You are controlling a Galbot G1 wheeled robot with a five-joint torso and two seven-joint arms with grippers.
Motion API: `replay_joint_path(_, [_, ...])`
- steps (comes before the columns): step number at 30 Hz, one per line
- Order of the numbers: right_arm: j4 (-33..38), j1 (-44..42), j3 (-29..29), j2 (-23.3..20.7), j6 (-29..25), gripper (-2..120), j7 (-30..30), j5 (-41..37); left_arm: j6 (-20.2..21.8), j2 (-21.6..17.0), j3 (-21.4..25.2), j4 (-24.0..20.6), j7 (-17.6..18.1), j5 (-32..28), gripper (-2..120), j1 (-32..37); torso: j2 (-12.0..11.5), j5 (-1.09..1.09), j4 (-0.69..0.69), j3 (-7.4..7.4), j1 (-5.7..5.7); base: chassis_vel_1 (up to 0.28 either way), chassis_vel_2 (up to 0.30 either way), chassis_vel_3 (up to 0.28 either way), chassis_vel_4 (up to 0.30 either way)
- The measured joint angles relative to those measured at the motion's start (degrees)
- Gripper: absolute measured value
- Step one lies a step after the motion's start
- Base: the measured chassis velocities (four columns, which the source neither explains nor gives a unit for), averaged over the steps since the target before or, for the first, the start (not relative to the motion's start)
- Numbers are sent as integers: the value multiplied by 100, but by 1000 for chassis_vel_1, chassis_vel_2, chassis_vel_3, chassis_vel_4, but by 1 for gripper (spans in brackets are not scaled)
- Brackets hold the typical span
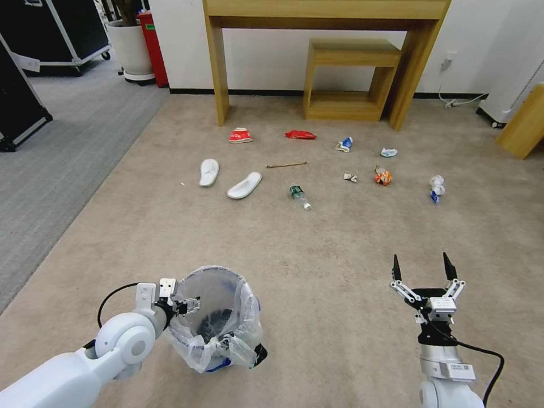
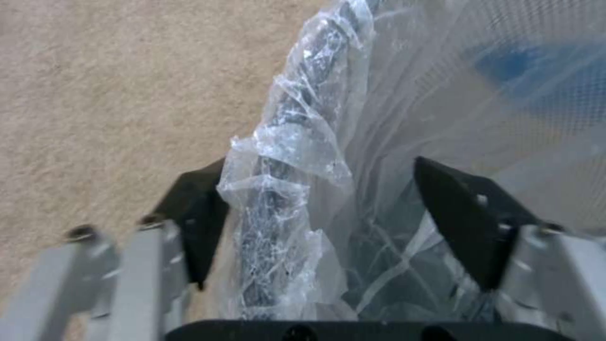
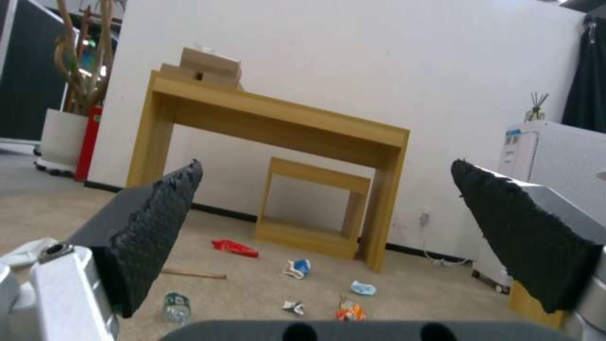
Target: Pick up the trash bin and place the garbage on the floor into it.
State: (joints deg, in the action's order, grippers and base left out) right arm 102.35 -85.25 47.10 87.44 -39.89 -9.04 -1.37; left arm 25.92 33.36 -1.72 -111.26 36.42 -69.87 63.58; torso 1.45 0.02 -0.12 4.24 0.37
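Observation:
The trash bin (image 1: 218,320), lined with a crinkly translucent bag, stands on the carpet close in front of me. My left gripper (image 1: 179,304) is open and straddles the bin's near-left rim (image 2: 278,156), one finger outside the bag and one inside. My right gripper (image 1: 422,267) hovers open and empty over bare carpet to the right. The garbage lies farther ahead: two white slippers (image 1: 208,171) (image 1: 244,185), a red-white cup (image 1: 240,135), a red wrapper (image 1: 300,135), a wooden stick (image 1: 286,165), a clear bottle (image 1: 298,195), a blue-white carton (image 1: 344,144) and an orange wrapper (image 1: 383,177).
A wooden desk (image 1: 326,11) with a small shelf unit (image 1: 348,79) beneath it stands against the far wall. A white planter (image 1: 130,51) and black cases (image 1: 51,28) are at the far left, a wooden piece (image 1: 524,127) at the right.

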Motion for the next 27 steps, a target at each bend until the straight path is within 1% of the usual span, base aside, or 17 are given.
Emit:
replay_joint_path(1, [0, 2, -2, -2, 0, 100, 4, -2, -2, -18, 10, -8, -1, 9, 64, 26, 0, -1, 0, 0, 0, 0, 0, 0, 0])
replay_joint_path(2, [1, 6, -9, -2, 0, 100, 14, -5, -9, -62, 43, -34, -23, 23, 55, 102, 0, 0, 0, 0, 0, 0, 0, 0, 0])
replay_joint_path(3, [9, 11, -15, -2, 0, 100, 17, -6, -20, -88, 64, -62, -48, 26, 50, 155, 1, 0, 0, 0, 0, 0, 0, 0, 0])
replay_joint_path(6, [20, 17, -18, -2, 1, 100, 23, -9, -30, -110, 80, -83, -56, 30, 47, 190, 0, -1, 0, 0, 0, 0, 0, 0, 0])
replay_joint_path(7, [27, 23, -20, -2, 2, 100, 31, -10, -41, -131, 86, -101, -60, 31, 41, 207, 0, -1, 0, 0, 0, 0, 0, 0, 0])
replay_joint_path(8, [52, 36, -24, -7, 12, 100, 49, -17, -62, -200, 107, -158, -71, 28, 28, 250, 0, -3, 0, 0, 0, 0, 0, 0, 0])
replay_joint_path(9, [52, 36, -24, -7, 12, 100, 49, -17, -62, -200, 107, -158, -71, 28, 28, 250, 0, -3, 0, 0, 0, 0, 0, 0, 0])
replay_joint_path(10, [64, 34, -26, -8, 14, 100, 57, -18, -74, -237, 151, -203, -51, 15, 17, 305, 0, -2, 0, 0, 0, 0, 0, 0, 0])
replay_joint_path(11, [66, 31, -27, -8, 14, 100, 62, -18, -80, -254, 185, -229, -40, 6, 13, 344, 0, -2, 0, 0, 0, 0, 0, 0, 0])
replay_joint_path(12, [66, 29, -29, -6, 14, 100, 73, -19, -92, -271, 226, -260, -36, -10, 8, 401, 0, -2, 0, 0, 0, 0, 0, 0, 0])
replay_joint_path(13, [66, 29, -29, -6, 14, 100, 73, -19, -92, -271, 226, -260, -36, -10, 8, 401, 0, -2, 0, 0, 0, 0, 0, 0, 0])
replay_joint_path(15, [71, 25, -40, 0, 14, 100, 95, -24, -137, -298, 336, -316, -41, -24, 0, 540, 1, -3, 0, 0, 0, 0, 0, 0, 0])
replay_joint_path(27, [143, -13, -79, 37, 14, 100, 154, -29, -228, -277, 841, -475, -40, 28, 0, 1230, 1, -1, 0, 0, 0, 0, 0, 0, 0])
